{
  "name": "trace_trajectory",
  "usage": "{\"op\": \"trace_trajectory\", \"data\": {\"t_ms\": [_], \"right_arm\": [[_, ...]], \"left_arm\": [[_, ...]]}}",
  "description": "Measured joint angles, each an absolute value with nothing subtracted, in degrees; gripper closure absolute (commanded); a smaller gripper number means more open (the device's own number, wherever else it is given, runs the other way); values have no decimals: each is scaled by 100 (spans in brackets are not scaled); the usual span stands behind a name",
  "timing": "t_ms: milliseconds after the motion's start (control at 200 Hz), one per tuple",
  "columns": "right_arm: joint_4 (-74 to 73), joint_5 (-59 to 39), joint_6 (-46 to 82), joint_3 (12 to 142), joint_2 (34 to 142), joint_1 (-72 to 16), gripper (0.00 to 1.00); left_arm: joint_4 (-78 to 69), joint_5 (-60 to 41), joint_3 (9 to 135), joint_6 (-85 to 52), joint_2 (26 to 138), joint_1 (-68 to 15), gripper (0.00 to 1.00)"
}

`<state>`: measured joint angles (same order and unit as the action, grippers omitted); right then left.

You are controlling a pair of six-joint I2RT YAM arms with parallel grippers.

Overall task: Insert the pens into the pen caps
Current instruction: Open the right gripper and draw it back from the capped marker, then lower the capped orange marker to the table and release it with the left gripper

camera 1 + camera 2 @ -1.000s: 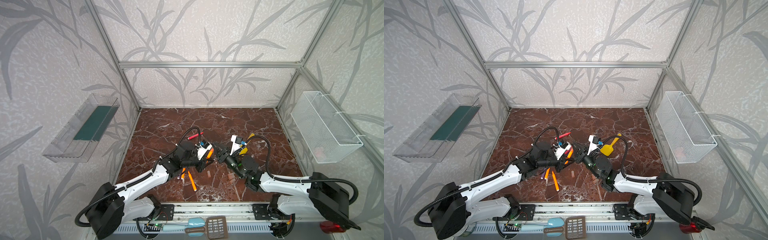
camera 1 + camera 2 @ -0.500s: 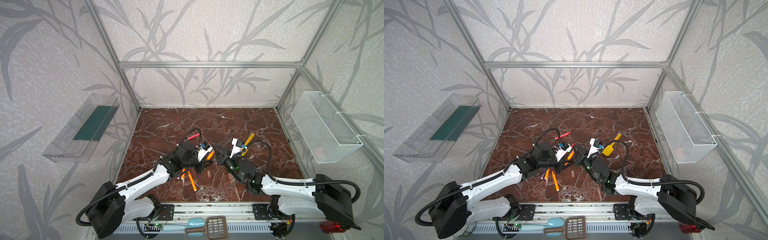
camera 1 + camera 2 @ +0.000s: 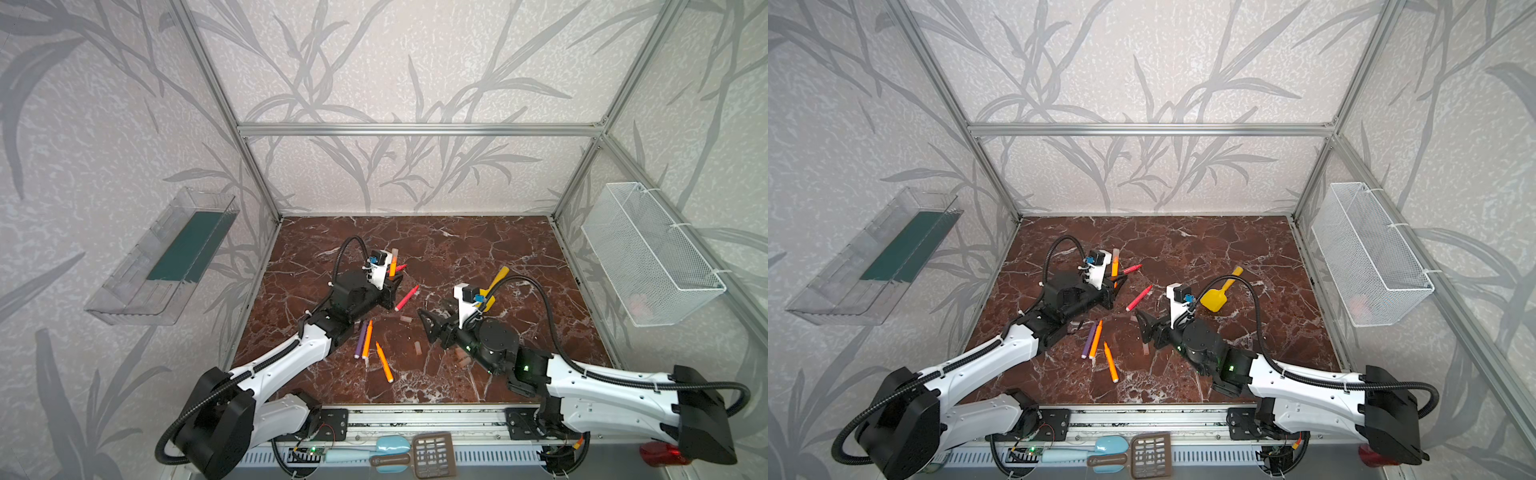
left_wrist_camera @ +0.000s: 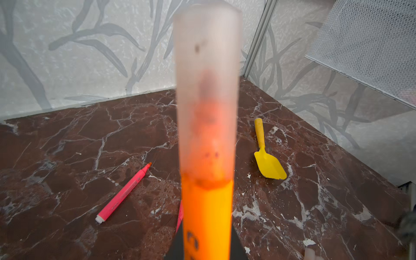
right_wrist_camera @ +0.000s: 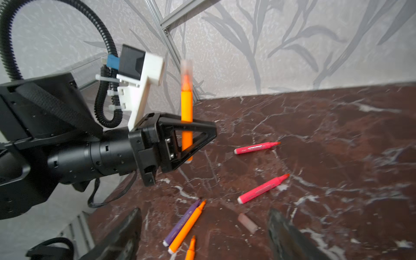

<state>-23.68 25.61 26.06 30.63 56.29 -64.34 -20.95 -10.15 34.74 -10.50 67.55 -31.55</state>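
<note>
Capping looks done on one: left tool (image 5: 186, 139) clenched on the upright orange pen (image 5: 186, 105), cap (image 4: 206, 90) seated over its tip. Right tool (image 3: 434, 322) spread wide, empty, near a loose cap (image 5: 247, 222). Next, probably: park it, grab the purple pen (image 3: 360, 340). Far worktop (image 3: 478, 249) open; yellow spatula (image 3: 1214, 299) crowds the right.

One orange pen (image 5: 186, 105) is standing upright, wearing a cloudy cap (image 5: 186, 66); pink pens (image 5: 262, 188), a purple pen (image 5: 182, 221), orange pens (image 3: 366, 340) and loose caps (image 3: 417, 348) are lying flat.
</note>
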Motion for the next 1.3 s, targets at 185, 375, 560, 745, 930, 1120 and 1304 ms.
{"op": "trace_trajectory", "data": {"t_ms": [185, 375, 560, 745, 930, 1120, 1304], "right_arm": [[-2053, 2716, 2154, 2921, 4805, -5970, 5], [-1441, 2792, 2010, 2770, 4606, -4941, 2], [-1234, 2797, 1962, 2460, 4694, -3782, 1], [-1212, 2591, 2038, 2294, 5347, -2794, 1], [-1234, 2397, 2143, 2296, 5990, -2707, 2], [-1271, 2596, 2139, 2298, 6082, -2703, 2], [-1293, 2904, 2119, 2303, 6082, -2665, 2]], "left_arm": [[-1780, -270, 3398, -1479, 6890, -2899, 100], [-1433, 266, 3398, -2010, 7118, -2268, 100], [-1127, 517, 3395, -2563, 7686, -1706, 100], [-749, 838, 3415, -3114, 8252, -1389, 100], [-150, 1002, 3699, -3592, 8823, -1369, 100], [130, 1122, 4093, -3833, 9251, -1369, 100], [209, 1197, 4357, -3940, 9487, -1369, 98]]}}
